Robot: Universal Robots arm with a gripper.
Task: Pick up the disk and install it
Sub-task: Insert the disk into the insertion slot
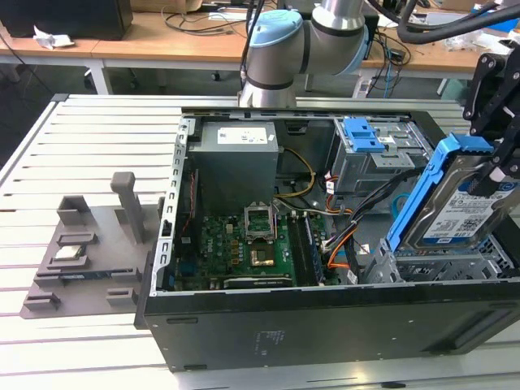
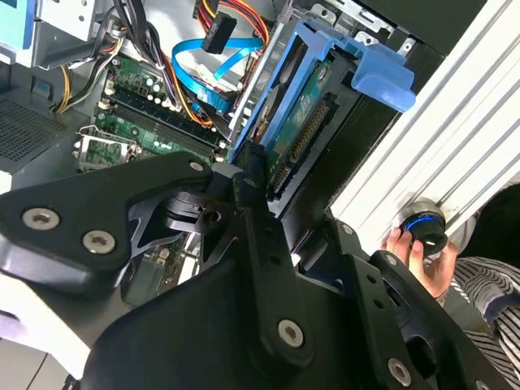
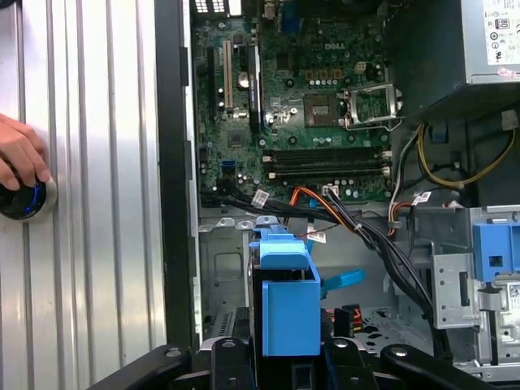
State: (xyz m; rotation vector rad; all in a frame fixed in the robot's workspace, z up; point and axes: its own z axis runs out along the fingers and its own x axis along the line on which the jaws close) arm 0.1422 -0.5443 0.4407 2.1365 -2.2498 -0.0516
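The disk (image 1: pixel 455 207) is a silver drive with a white-and-blue label in a blue plastic rail frame. It hangs tilted, its lower end dipping into the metal drive bay (image 1: pixel 443 264) at the computer case's front corner, on the exterior view's right. My black gripper (image 1: pixel 494 172) is shut on the disk's upper end. In the second wrist view the disk (image 2: pixel 313 114) juts out beyond the black fingers (image 2: pixel 253 175), connector edge showing. In the first wrist view the disk's blue frame (image 3: pixel 288 313) stands edge-on over the bay floor (image 3: pixel 223 272).
The open case (image 1: pixel 309 325) holds a motherboard (image 1: pixel 244 248), a grey power supply (image 1: pixel 236 162), loose cables (image 1: pixel 357 236) beside the bay and a second cage with a blue latch (image 1: pixel 361 134). A grey fixture tray (image 1: pixel 81 252) lies left. A hand (image 3: pixel 16 158) rests on a round knob.
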